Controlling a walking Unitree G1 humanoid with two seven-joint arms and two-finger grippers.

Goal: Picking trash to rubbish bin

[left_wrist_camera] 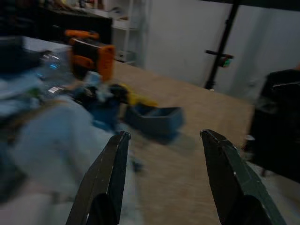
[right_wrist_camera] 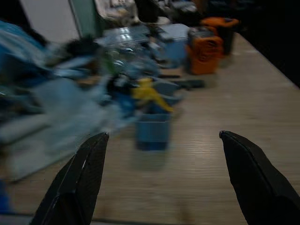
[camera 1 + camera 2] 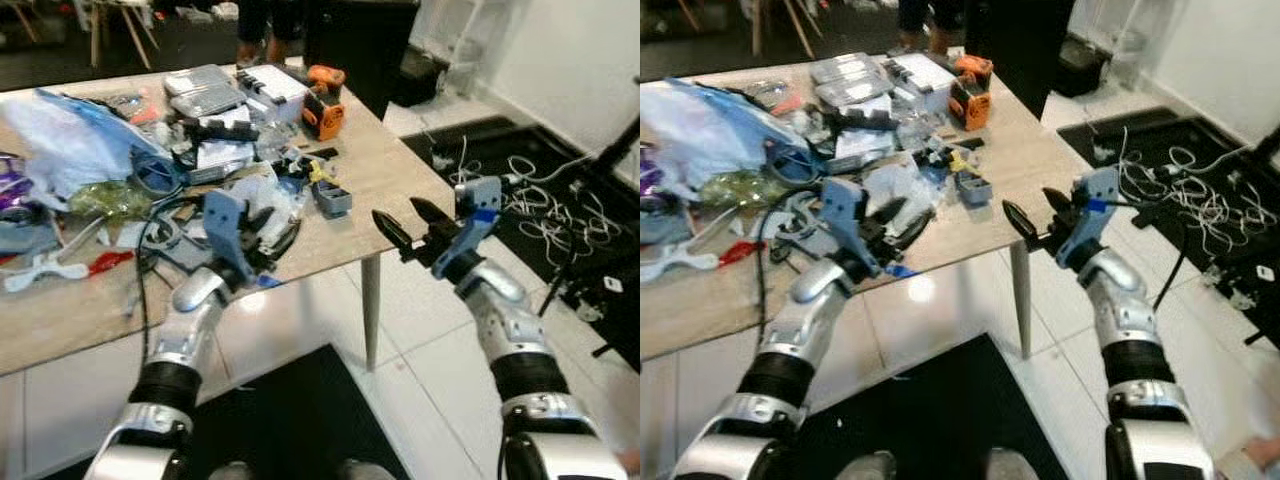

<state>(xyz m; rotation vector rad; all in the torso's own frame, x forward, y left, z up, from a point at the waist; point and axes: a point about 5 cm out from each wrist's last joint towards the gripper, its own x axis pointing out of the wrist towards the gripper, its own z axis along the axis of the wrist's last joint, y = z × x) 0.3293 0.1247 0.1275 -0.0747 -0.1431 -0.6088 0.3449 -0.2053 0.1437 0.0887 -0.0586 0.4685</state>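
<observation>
A wooden table carries a heap of clutter and trash: clear crumpled plastic, a pale blue plastic bag, a green wrapper and papers. My left gripper is open over the table's front edge, its fingers beside the crumpled plastic. My right gripper is open just off the table's right corner, pointing toward a small blue-grey box, which shows as the blue-grey box in the right wrist view. Nothing is held.
An orange and black tool and grey cases sit at the table's far side. White cables lie on a dark mat to the right. A black cabinet stands behind. A person's legs are at the far end. A black mat lies below.
</observation>
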